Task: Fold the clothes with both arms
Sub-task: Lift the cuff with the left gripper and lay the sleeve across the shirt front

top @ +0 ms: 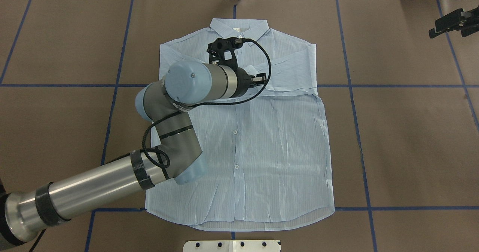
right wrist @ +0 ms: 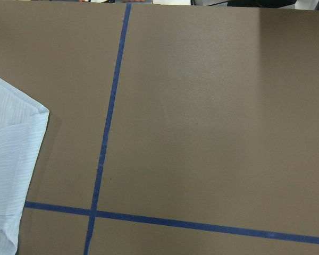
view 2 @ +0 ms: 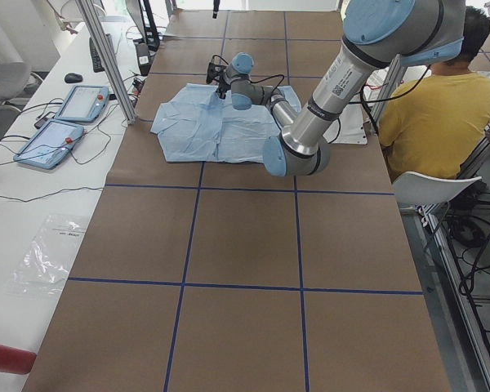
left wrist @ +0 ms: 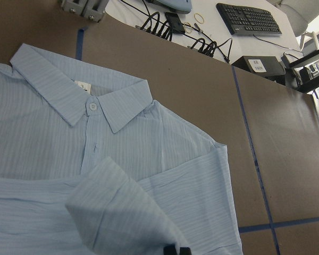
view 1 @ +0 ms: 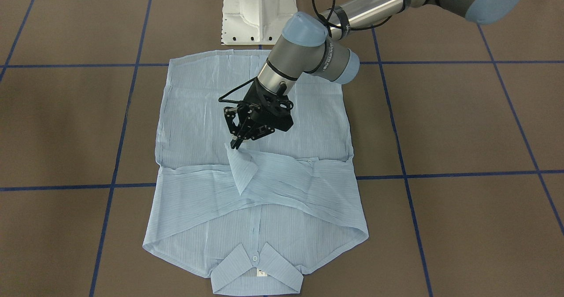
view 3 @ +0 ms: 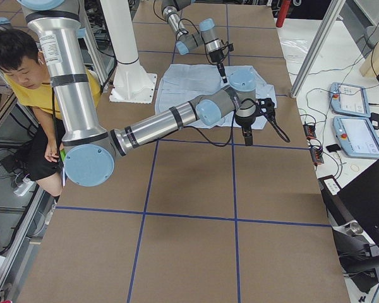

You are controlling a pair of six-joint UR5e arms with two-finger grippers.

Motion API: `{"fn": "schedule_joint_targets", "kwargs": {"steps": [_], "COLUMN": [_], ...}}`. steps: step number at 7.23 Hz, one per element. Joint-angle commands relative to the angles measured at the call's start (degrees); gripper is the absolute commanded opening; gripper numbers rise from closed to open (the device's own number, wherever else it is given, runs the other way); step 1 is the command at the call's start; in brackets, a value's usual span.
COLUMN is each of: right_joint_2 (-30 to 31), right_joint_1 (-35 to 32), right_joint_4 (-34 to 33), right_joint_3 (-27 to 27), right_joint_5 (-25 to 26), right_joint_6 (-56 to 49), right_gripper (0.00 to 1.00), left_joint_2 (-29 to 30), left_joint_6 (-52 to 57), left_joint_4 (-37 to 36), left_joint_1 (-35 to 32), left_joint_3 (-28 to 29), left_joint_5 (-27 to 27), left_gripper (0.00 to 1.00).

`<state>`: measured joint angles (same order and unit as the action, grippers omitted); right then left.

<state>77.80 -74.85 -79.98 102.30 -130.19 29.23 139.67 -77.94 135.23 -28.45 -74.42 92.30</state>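
The pale-blue striped shirt [view 1: 198, 112] lies flat and buttoned on the brown table, its collar [view 1: 257, 272] away from the robot; it also shows in the overhead view [top: 269, 143]. Both sleeves are folded across the chest. My left gripper [view 1: 235, 145] hovers over the chest centre, shut on the cuff [left wrist: 117, 207] of one sleeve, which is raised slightly. My right gripper [view 3: 245, 134] hangs high over bare table beyond the shirt's right side. Its fingers show in no close view, so I cannot tell whether it is open or shut. A shirt corner [right wrist: 10, 159] shows in its wrist view.
The white pedestal base [view 1: 257, 12] stands at the shirt's hem end. Blue tape lines [view 1: 440, 173] cross the table. An operator in yellow [view 2: 433, 106] sits beside the robot. Tablets [view 3: 357, 120] and cables lie on the side bench.
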Motion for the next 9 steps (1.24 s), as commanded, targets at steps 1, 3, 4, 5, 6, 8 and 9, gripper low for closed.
{"fn": "schedule_joint_targets", "kwargs": {"steps": [1,3,4,5,6,8,9], "right_joint_2": [-0.11,-0.28,-0.46,-0.37,-0.37,-6.03,-11.22], "right_joint_1": [0.05,0.14,0.32,2.32,5.65,19.66,25.57], "right_joint_4": [0.00,0.00,0.09,0.17,0.61,2.82,0.72], "right_joint_3": [0.00,0.09,0.61,2.44,4.90,5.90,2.93], "right_joint_5": [0.03,0.03,-0.06,0.03,1.59,15.68,22.37], "right_joint_6": [0.13,0.48,3.35,7.21,13.42,27.49,31.20], "right_gripper": [1.00,1.00,1.00,1.00,1.00,1.00,1.00], "left_joint_2": [4.63,5.18,4.83,4.57,3.43,-7.15,-11.22], "left_joint_6": [-0.01,3.38,8.28,11.29,13.32,23.49,27.89], "left_joint_4": [0.38,0.03,-0.14,-0.84,-4.15,-6.74,-6.74], "left_joint_1": [4.97,5.69,5.25,3.68,1.32,-4.74,-8.69], "left_joint_3": [6.11,5.61,5.51,5.43,2.90,-8.84,-11.95], "left_joint_5": [-4.50,-3.97,-3.88,-1.79,2.58,8.20,12.16], "left_gripper": [0.67,1.00,1.00,1.00,1.00,1.00,1.00]}}
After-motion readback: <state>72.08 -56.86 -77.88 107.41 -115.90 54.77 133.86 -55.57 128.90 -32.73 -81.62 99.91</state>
